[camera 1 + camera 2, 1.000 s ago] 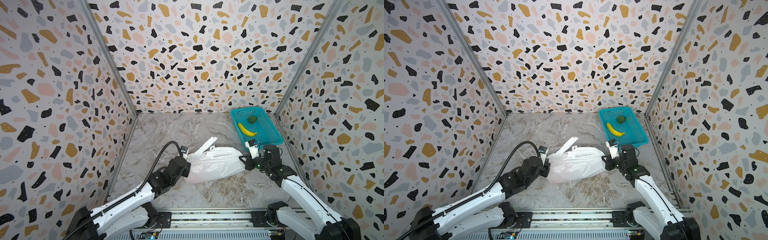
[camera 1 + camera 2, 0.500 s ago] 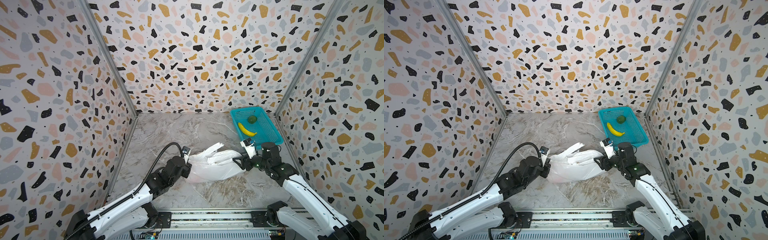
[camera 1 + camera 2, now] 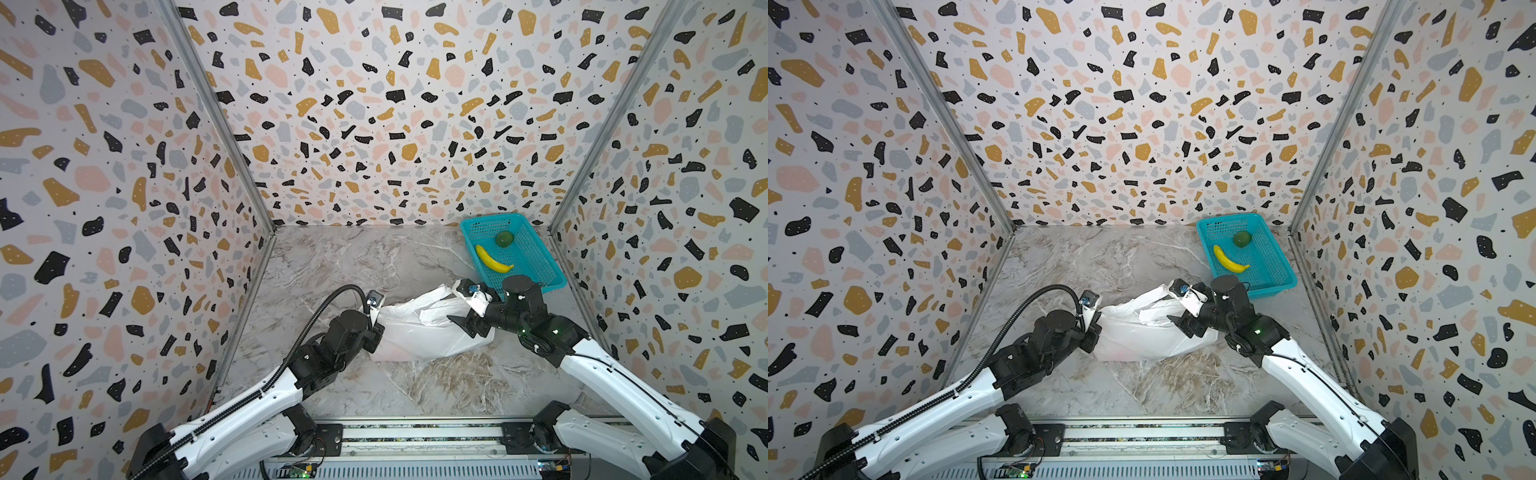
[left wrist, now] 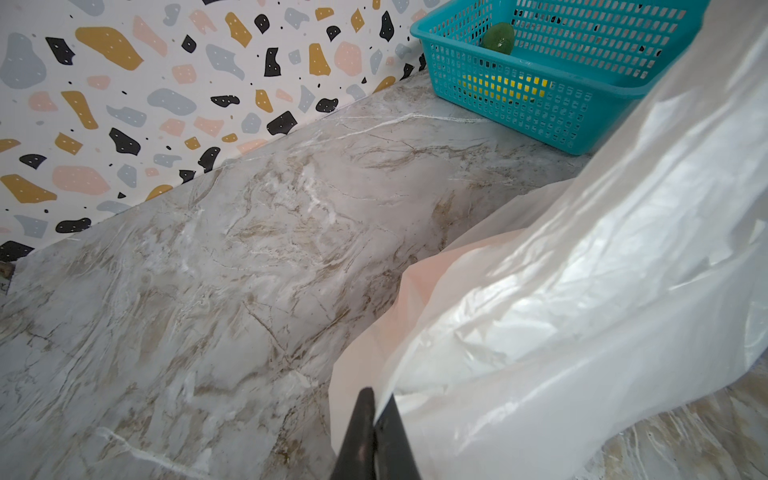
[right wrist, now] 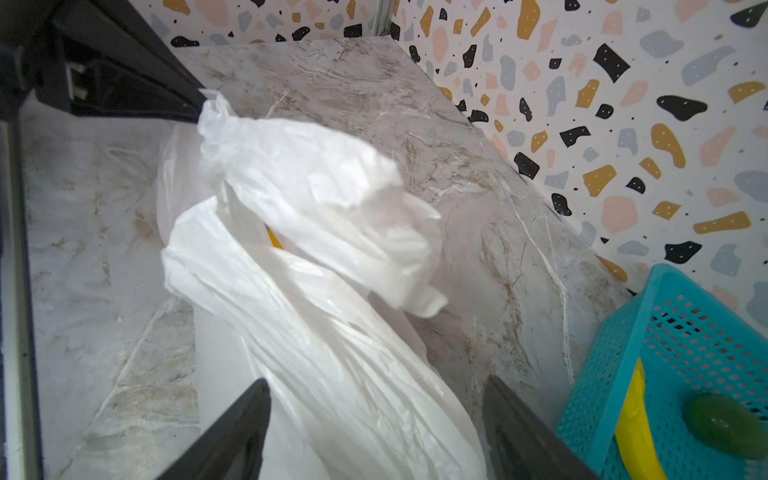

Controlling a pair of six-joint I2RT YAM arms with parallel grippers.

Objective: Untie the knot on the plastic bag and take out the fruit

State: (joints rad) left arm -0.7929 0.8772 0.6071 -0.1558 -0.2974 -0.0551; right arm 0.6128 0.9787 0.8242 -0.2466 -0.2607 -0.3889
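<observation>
Jaws of my right gripper [image 5: 378, 384] are spread wide and hold nothing; the twisted neck of the bag [image 5: 332, 374] runs between them. My left gripper [image 4: 376, 399] is pressed together, pinching the bag's thin edge at the opposite end. The bag lies on the table [image 3: 332, 257] between my two arms, near the basket [image 3: 492, 220].

Step in hand, as I judge it: get a fresh grip and work the knot [image 5: 237, 208] loose. In the right wrist view two strands cross in a bunch beyond my fingertips; I cannot tell if it is tied tight or already slack.

To do it well:
- Hold the left pinch firm as an anchor.
- Close the right on one single tail beside the crossing, not on the whole neck.
- Pull along that strand, away from the left, low and slow.

The film is thin and slippery. A fat grab would likely tighten the bunch or drag the whole bag.

Containers:
- Bag: holds the fruit [image 5: 274, 239], seen only as a yellow-orange sliver between folds plus a pinkish tint through the film in the left wrist view. The rest is hidden, so no count.
- Basket: holds a banana [image 3: 492, 261] and a green oval fruit, lying loose and apart.
</observation>
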